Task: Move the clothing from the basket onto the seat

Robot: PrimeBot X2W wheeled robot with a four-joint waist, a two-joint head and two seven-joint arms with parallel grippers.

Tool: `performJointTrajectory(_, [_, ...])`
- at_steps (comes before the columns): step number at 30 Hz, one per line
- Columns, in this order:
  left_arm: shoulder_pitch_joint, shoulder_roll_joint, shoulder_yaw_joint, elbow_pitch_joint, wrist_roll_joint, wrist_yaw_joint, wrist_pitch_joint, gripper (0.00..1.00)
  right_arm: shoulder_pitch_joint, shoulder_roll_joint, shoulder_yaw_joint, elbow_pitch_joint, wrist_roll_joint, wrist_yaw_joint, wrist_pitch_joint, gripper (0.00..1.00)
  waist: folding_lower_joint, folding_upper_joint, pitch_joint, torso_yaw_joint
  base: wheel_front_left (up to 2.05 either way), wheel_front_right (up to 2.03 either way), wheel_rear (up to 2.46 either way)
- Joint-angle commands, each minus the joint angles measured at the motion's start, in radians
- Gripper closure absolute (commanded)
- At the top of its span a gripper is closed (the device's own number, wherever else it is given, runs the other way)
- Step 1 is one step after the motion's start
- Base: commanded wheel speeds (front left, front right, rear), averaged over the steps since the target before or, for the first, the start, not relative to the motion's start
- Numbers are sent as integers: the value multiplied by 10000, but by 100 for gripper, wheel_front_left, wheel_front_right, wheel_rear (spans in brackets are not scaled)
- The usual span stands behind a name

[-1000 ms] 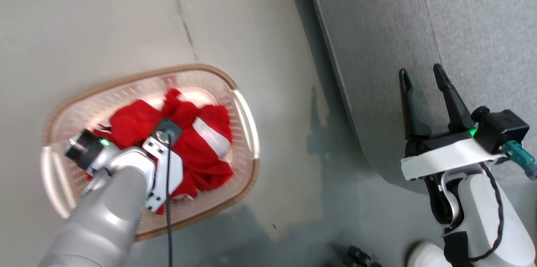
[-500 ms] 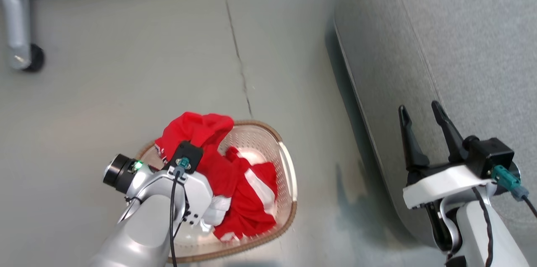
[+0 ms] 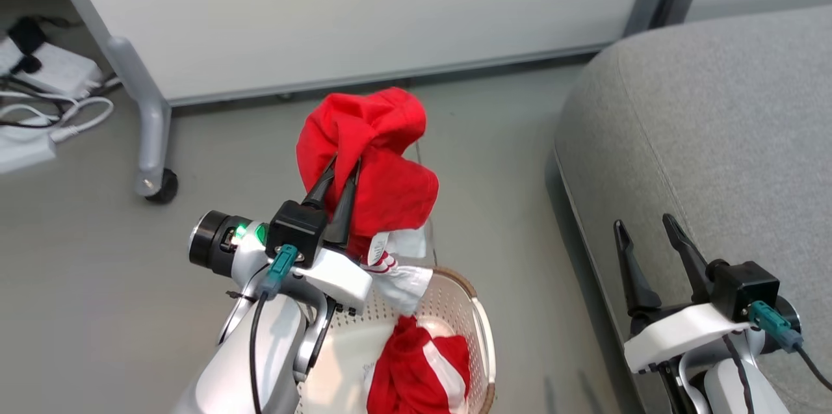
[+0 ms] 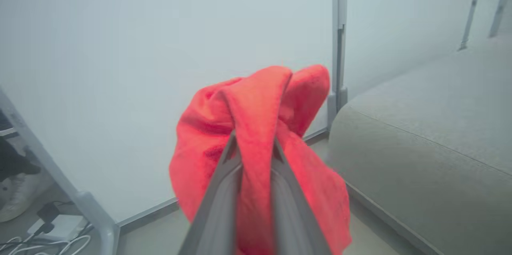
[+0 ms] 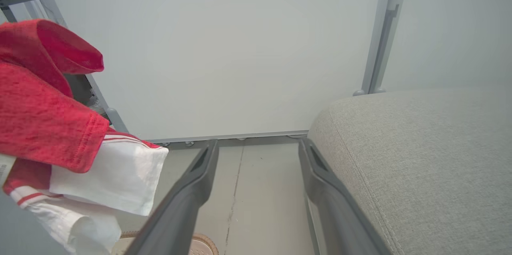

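My left gripper (image 3: 344, 167) is shut on a red garment (image 3: 370, 160) with white panels and holds it in the air above the basket (image 3: 478, 316). The wrist view shows the red cloth (image 4: 256, 143) pinched between the two fingers (image 4: 230, 155) and draped over them. Another red piece of clothing (image 3: 419, 368) with a white band lies in the cream basket on the floor. The grey seat (image 3: 715, 134) is to the right. My right gripper (image 3: 643, 227) stands open at the seat's near edge, nothing between its fingers (image 5: 200, 163). The lifted garment (image 5: 48, 127) hangs at its left.
A white panel on grey wheeled legs (image 3: 153, 154) stands behind the basket. Cables and white power boxes (image 3: 45, 95) lie on the floor at the far left. Grey floor (image 3: 500, 186) runs between basket and seat.
My left gripper has lifted one red garment up out of the basket. The head camera has tilted up, so the wall panel and the seat top have come into view. The right gripper stays open.
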Motion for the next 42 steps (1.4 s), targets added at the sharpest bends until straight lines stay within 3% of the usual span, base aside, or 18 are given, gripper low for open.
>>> performJointTrajectory(1, [182,28,170,-573,116,37,-43,100,137,-69,13,-18,-58,9,-22,0,0,-1,-411,177,0,0,0])
performJointTrajectory(11, [1132,-62,1049,-4425,511,-137,-44,100,566,-69,182,-47,-51,9,-22,0,0,-1,-991,296,0,0,0])
performJointTrajectory(17, [1450,-120,1295,-5721,634,-504,-31,100,654,-70,200,-89,-102,9,-22,0,0,-1,-1050,333,0,0,0])
performJointTrajectory(27, [1783,-200,636,-6025,467,-1537,-30,100,771,-70,412,-86,-125,9,-22,0,0,-1,-1117,201,0,0,0])
performJointTrajectory(34, [1942,-201,187,-5878,248,-1581,-30,100,822,-68,722,-161,202,9,-22,0,0,-1,-1123,23,0,0,0])
performJointTrajectory(38, [1901,-205,159,-5769,192,-1541,-30,100,851,-355,1728,-582,908,9,-24,0,0,-1,-1108,-68,0,0,0])
performJointTrajectory(42, [1789,-202,132,-5610,430,-1624,-30,100,769,-1364,3395,-1939,1972,9,-31,0,0,-1,-1076,-103,0,0,0])
